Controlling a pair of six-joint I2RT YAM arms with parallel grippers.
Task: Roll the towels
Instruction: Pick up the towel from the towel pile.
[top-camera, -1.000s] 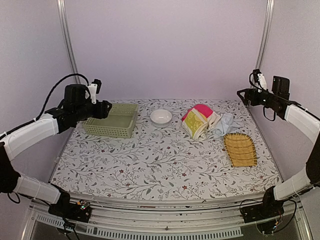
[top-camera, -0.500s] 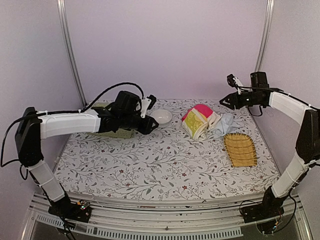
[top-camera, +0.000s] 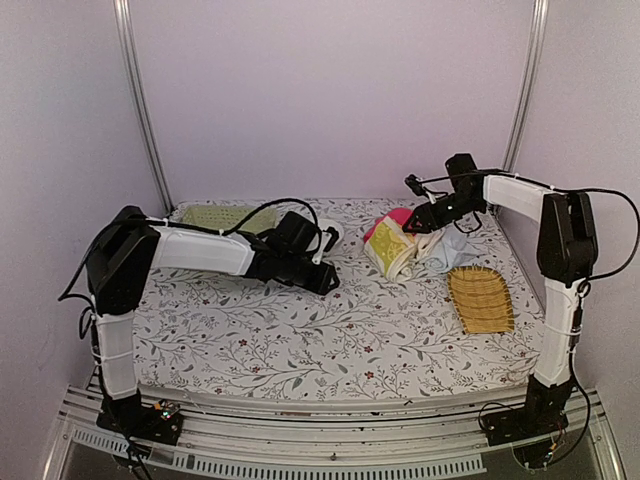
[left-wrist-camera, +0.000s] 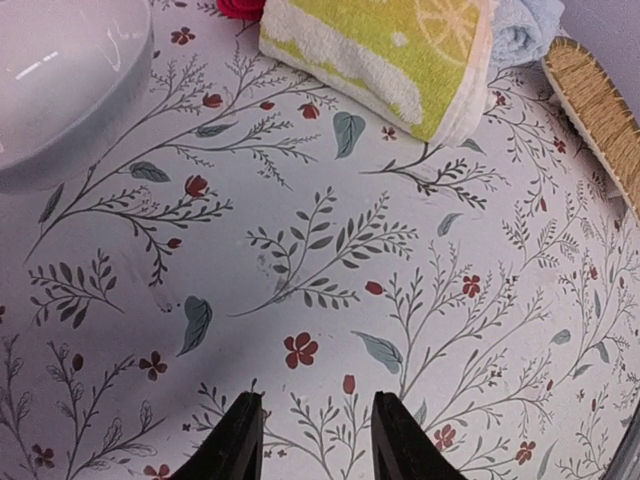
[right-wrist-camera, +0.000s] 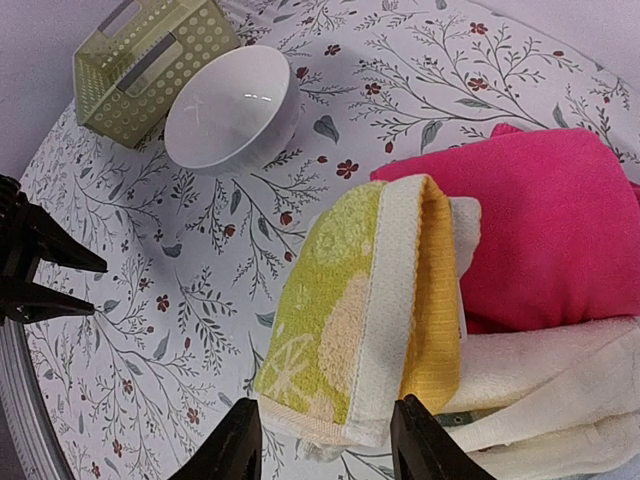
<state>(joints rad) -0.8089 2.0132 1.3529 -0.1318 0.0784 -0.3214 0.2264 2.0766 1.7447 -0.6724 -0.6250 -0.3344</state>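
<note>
The towels lie in a pile at the back right of the table. A folded yellow-green-and-cream towel (top-camera: 390, 248) (right-wrist-camera: 360, 310) leans at the front of the pile. Behind it is the bright pink one (top-camera: 403, 216) (right-wrist-camera: 540, 230), with the cream-white one (right-wrist-camera: 560, 390) and the pale blue one (top-camera: 455, 243) to the right. My right gripper (top-camera: 412, 227) (right-wrist-camera: 325, 440) hovers open just over the yellow-green towel's near end, its fingers apart on either side. My left gripper (top-camera: 328, 282) (left-wrist-camera: 315, 440) is open and empty, low over the patterned cloth, left of the pile.
A white bowl (left-wrist-camera: 60, 70) (right-wrist-camera: 230, 105) sits behind the left arm, with the pale green basket (top-camera: 215, 215) (right-wrist-camera: 150, 60) at the back left. The yellow slatted tray (top-camera: 480, 298) (left-wrist-camera: 600, 110) lies right of the pile, near the table's right edge.
Both arms swung in from the sides. The left gripper moved right past the basket and bowl. The right gripper came down to the towel pile. Both pairs of jaws narrowed.
</note>
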